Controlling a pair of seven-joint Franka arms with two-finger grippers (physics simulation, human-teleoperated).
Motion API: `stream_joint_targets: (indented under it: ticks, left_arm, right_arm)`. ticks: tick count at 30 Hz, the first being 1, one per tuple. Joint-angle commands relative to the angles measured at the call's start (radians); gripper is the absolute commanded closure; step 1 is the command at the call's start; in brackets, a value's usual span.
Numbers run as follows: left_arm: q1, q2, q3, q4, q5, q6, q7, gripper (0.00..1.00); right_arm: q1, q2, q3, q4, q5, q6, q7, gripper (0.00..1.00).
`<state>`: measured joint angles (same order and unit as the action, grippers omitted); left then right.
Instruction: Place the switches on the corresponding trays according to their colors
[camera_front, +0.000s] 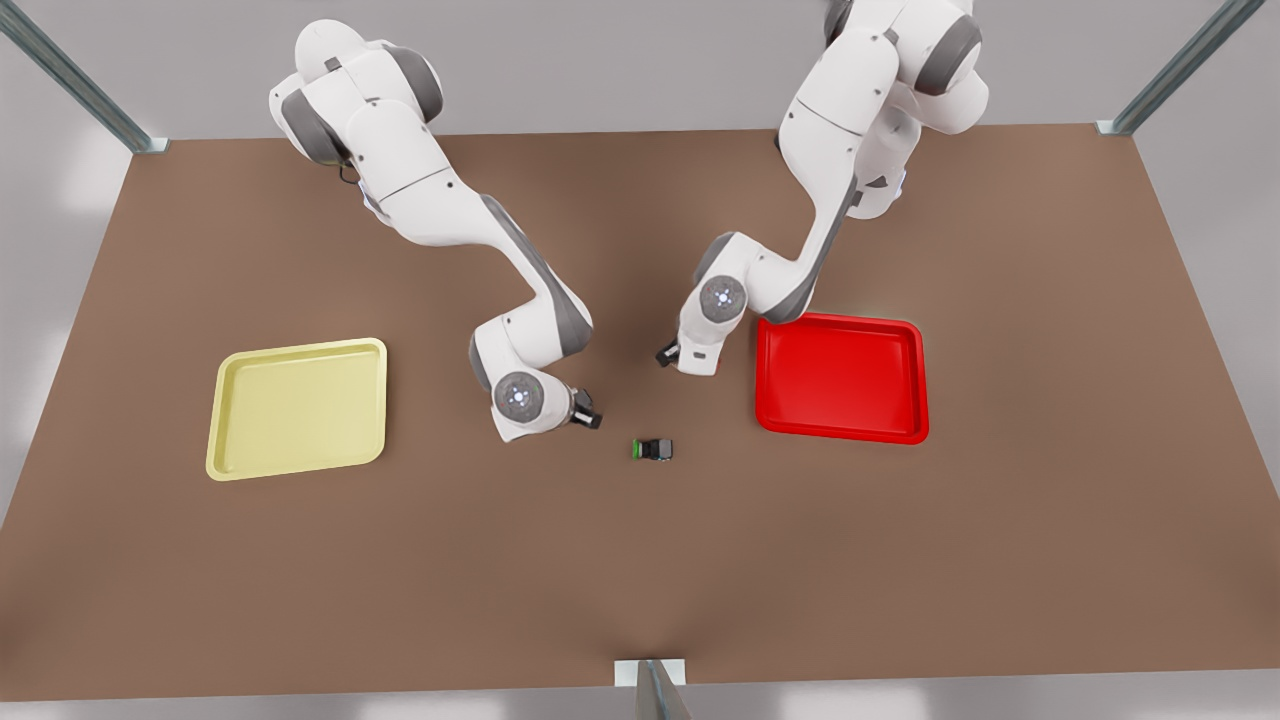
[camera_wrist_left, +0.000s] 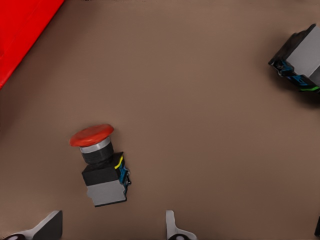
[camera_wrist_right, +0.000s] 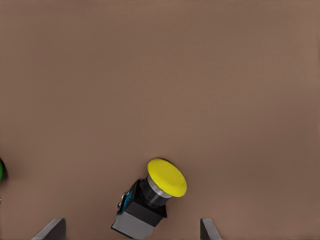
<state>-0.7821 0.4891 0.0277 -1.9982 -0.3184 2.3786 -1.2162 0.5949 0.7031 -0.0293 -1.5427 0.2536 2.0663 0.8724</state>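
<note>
The yellow tray (camera_front: 297, 408) lies bare at the front view's left; the right claw (camera_wrist_right: 132, 231) hovers open over the yellow switch (camera_wrist_right: 152, 200), straddling without touching, likely to pinch it; the left claw (camera_wrist_left: 112, 227), likewise spread, hangs above the red switch (camera_wrist_left: 100, 165) on the counter (camera_front: 640, 560) beside the red tray (camera_front: 840, 378).
</note>
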Motion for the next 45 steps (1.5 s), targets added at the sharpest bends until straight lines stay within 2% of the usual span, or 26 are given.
stream_joint_targets:
  ticks: [1,8,9,11,19,20,21,23,24,25,27,29,32,37,38,40,41,44,45]
  left_arm:
    - [0.003,0.002,0.003,-0.033,-0.014,0.126,-0.910,0.00]
    - [0.001,0.026,0.003,-0.042,0.013,0.165,-0.896,0.00]
    - [-0.002,0.028,0.003,-0.044,0.078,0.165,-0.755,0.00]
    - [-0.020,0.026,0.000,-0.070,0.076,0.151,-0.520,0.00]
    - [-0.032,0.036,0.000,-0.094,0.075,0.149,-0.447,0.00]
    - [-0.032,0.036,0.000,-0.094,0.071,0.149,-0.447,0.04]
    - [-0.032,0.036,0.000,-0.094,0.071,0.149,-0.447,0.13]
    - [-0.031,0.036,0.000,-0.094,0.071,0.149,-0.445,0.19]
    - [-0.031,0.036,0.000,-0.094,0.071,0.151,-0.445,0.25]
    - [-0.031,0.036,0.000,-0.093,0.071,0.152,-0.445,0.37]
    - [-0.028,0.034,0.000,-0.093,0.070,0.151,-0.447,0.49]
    - [-0.028,0.034,0.001,-0.093,0.070,0.151,-0.447,0.51]
    - [-0.028,0.019,0.005,-0.091,0.067,0.145,-0.456,0.51]
    - [-0.028,0.006,0.008,-0.090,0.067,0.145,-0.456,0.53]
    - [-0.019,-0.046,0.018,-0.091,0.067,0.108,-0.457,0.53]
    - [-0.029,-0.208,0.142,-0.088,0.128,-0.085,-0.456,0.52]
    - [-0.028,-0.244,0.172,-0.088,0.190,-0.125,-0.456,0.52]
    - [-0.026,-0.274,0.316,-0.091,0.302,-0.245,-0.342,0.50]
    - [-0.022,-0.270,0.366,-0.091,0.302,-0.251,-0.292,0.50]
  right_arm:
    - [0.014,-0.004,0.000,0.001,-0.056,0.063,0.697,0.00]
    - [0.048,-0.005,0.002,-0.080,-0.051,0.146,0.743,0.00]
    - [0.046,-0.008,0.002,-0.119,-0.051,0.184,0.743,0.00]
    - [0.049,-0.008,0.002,-0.151,-0.051,0.253,0.775,0.00]
    - [0.057,-0.007,0.009,-0.195,-0.050,0.340,0.778,0.00]
    - [0.059,-0.007,0.009,-0.195,-0.050,0.340,0.778,0.00]
    - [0.057,-0.005,0.019,-0.195,-0.050,0.340,0.778,0.00]
    - [0.059,-0.005,0.023,-0.195,-0.050,0.340,0.778,0.00]
    - [0.059,-0.005,0.023,-0.195,-0.050,0.340,0.778,0.00]
    - [0.060,-0.005,0.025,-0.195,-0.050,0.340,0.778,0.00]
    - [0.063,-0.005,0.025,-0.195,-0.050,0.340,0.775,0.00]
    - [0.063,-0.005,0.025,-0.195,-0.051,0.339,0.763,0.04]
    - [0.062,-0.005,0.025,-0.195,-0.053,0.339,0.746,0.16]
    - [0.057,-0.005,0.025,-0.195,-0.053,0.339,0.744,0.22]
    - [0.055,-0.005,0.025,-0.195,-0.053,0.339,0.743,0.25]
    - [0.055,-0.005,0.025,-0.195,-0.053,0.336,0.743,0.35]
    - [0.054,-0.005,0.025,-0.195,-0.053,0.336,0.743,0.35]
    - [0.051,-0.005,0.025,-0.195,-0.053,0.336,0.732,0.38]
    - [0.051,-0.005,0.025,-0.195,-0.053,0.336,0.718,0.42]
